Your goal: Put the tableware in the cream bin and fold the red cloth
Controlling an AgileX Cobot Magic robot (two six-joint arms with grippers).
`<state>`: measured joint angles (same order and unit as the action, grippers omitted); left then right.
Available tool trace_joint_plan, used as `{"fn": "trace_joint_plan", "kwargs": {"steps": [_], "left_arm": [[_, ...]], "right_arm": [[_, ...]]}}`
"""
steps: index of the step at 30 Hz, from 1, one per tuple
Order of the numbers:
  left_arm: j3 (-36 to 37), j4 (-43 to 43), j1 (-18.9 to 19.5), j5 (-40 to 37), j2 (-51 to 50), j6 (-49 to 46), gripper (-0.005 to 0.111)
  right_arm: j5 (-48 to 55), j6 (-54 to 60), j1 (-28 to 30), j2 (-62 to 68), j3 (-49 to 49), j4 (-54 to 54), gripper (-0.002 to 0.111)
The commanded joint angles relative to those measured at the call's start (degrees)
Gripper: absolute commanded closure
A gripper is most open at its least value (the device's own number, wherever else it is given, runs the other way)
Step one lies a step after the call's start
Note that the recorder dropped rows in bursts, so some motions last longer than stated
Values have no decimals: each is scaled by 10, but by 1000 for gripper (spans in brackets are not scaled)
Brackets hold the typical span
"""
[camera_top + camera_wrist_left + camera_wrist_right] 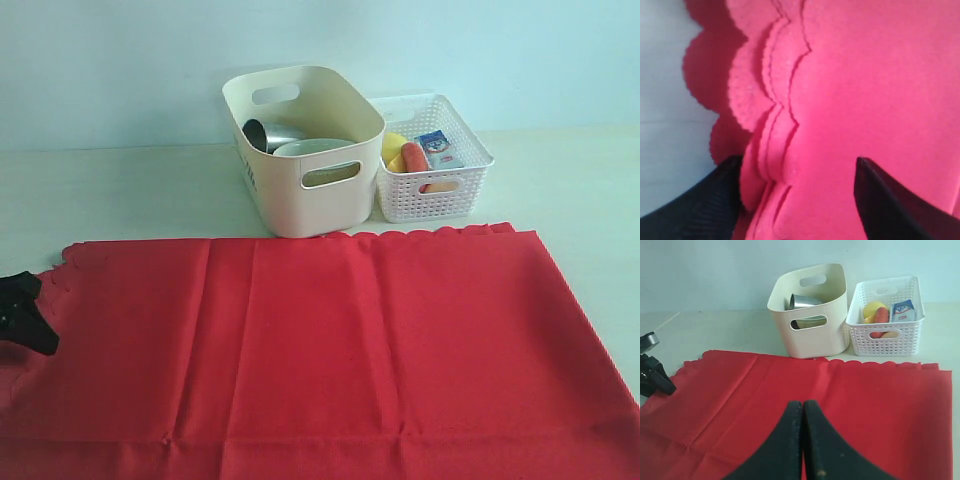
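The left fingers [705, 210] stand apart, straddling the scalloped left edge of the red cloth [330, 340], where a few layers of hem are bunched between them. One finger touches the ruffle and the other is clear of it. To my eye the fold starts here. It will go best if they close on the whole stack of edge, not just the top layer, and lift it enough that the fabric does not drag on its way to the right. The right fingers [785, 450] are pressed together with nothing between them, held high and pointing forward, short of the cloth. The cloth lies spread on the desk [120, 190], filling the near side. Beyond it, far centre, the cream bin [300, 205] holds the steel cup [262, 135] and the pale bowl [315, 148]; what lies deeper I cannot tell. Just right of it, the white lattice basket [430, 200] holds a lemon [393, 143], an orange-red piece [414, 157] and a small carton [436, 148].
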<state>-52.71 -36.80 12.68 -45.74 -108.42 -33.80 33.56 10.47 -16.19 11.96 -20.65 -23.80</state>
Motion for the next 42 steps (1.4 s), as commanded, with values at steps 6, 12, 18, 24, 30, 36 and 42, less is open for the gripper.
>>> {"fn": "trace_joint_plan", "kwargs": {"steps": [6,12,18,24,30,36,42], "left_arm": [[1,-111,0,-65,-2,-118,56],[1,-118,0,-70,-2,-125,101],[1,-121,0,-77,22,-125,107],[1,-124,0,-81,79,-122,107],[1,-129,0,-96,133,-121,107],[1,-138,-1,-115,167,-121,107],[1,-165,-1,-119,179,-122,107]], "right_arm": [[1,-1,2,-3,-4,-1,108],[1,-1,2,-3,-4,0,108],[0,-1,2,-3,-4,1,108],[0,-1,2,-3,-4,1,108],[0,-1,2,-3,-4,1,108],[1,11,2,0,-4,1,108],[86,13,2,156,-62,41,108]]}}
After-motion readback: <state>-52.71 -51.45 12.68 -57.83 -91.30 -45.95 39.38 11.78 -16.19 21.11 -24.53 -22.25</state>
